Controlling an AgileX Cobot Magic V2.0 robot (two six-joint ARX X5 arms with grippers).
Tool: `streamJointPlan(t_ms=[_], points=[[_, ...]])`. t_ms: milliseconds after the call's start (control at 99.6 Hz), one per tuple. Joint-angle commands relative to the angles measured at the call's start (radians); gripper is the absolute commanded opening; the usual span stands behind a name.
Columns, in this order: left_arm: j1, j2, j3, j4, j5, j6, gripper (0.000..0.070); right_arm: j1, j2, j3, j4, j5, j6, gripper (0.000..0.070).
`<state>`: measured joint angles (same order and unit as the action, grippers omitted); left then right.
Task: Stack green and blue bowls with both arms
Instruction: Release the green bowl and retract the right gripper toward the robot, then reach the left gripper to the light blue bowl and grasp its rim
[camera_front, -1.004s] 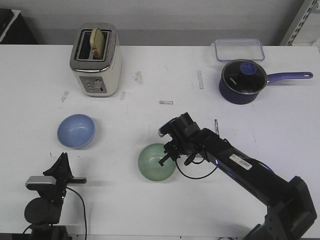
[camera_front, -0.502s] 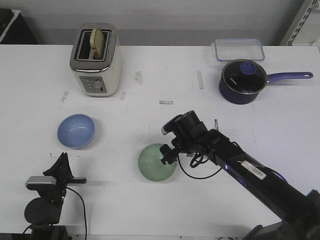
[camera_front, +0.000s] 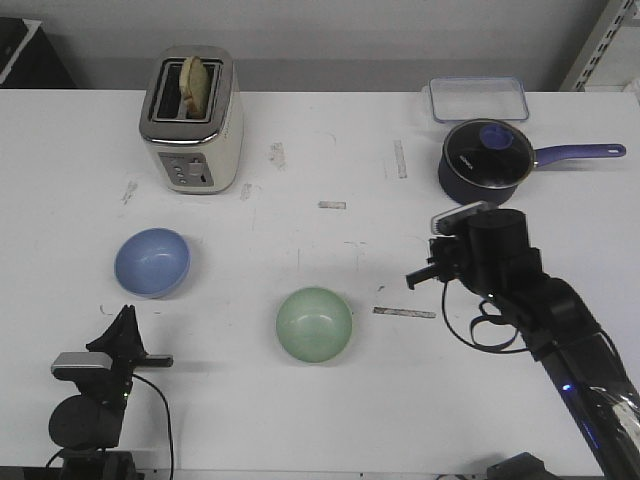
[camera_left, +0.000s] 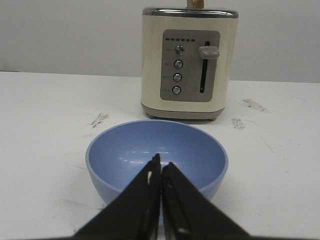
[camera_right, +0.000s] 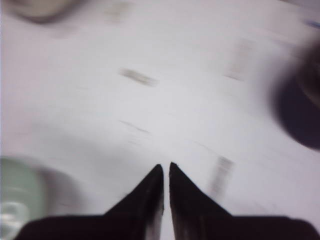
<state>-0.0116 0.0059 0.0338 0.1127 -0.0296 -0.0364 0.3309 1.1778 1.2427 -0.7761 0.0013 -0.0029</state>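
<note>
The pale green bowl sits upright near the middle front of the table and shows as a blur in the right wrist view. Over to the left sits the blue bowl, also upright. My right gripper hangs above bare table well to the right of the green bowl; its tips are shut on nothing. At the front left my left gripper rests low, pointing at the blue bowl just ahead of it, jaws shut and empty.
A cream toaster with a slice of bread in it stands at the back left, right behind the blue bowl. A dark navy saucepan and a clear lidded container stand at the back right. Tape marks dot the tabletop.
My right gripper has left the green bowl's right rim, rising and swinging right to above bare table. The green bowl stays in place. The left arm has not moved.
</note>
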Motion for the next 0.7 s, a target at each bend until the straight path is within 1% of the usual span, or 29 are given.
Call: streamJointPlan(t_ms=[0, 90, 191, 291, 351, 452, 542, 622, 692], points=[[-0.002, -0.001, -0.020, 0.016, -0.003, -0.003, 0.0002, -0.051, -0.028, -0.012, -0.015, 0.002, -0.002, 0.0000], [-0.002, -0.001, -0.020, 0.015, -0.004, -0.003, 0.0002, -0.133, -0.105, -0.090, 0.003, -0.002, -0.005, 0.0000], [-0.002, -0.001, -0.020, 0.015, -0.003, -0.003, 0.0002, -0.212, -0.208, -0.208, 0.063, -0.005, -0.032, 0.0000], [-0.002, -0.001, -0.020, 0.015, -0.003, -0.003, 0.0002, -0.270, -0.318, -0.335, 0.136, -0.014, -0.031, 0.0000], [-0.002, -0.001, -0.020, 0.015, -0.003, -0.003, 0.0002, -0.298, -0.384, -0.407, 0.172, -0.037, -0.031, 0.0000], [-0.002, -0.001, -0.020, 0.014, -0.003, -0.003, 0.0002, -0.327, -0.488, -0.507, 0.220, -0.082, -0.032, 0.0000], [-0.002, -0.001, -0.020, 0.014, -0.003, -0.003, 0.0001, -0.336, -0.572, -0.579, 0.256, -0.107, -0.035, 0.0000], [-0.002, -0.001, -0.020, 0.016, -0.003, -0.004, 0.0001, -0.337, -0.642, -0.630, 0.288, -0.112, -0.040, 0.0000], [-0.002, -0.001, -0.020, 0.016, -0.003, -0.031, 0.0001, -0.337, -0.691, -0.660, 0.305, -0.112, -0.040, 0.0000]])
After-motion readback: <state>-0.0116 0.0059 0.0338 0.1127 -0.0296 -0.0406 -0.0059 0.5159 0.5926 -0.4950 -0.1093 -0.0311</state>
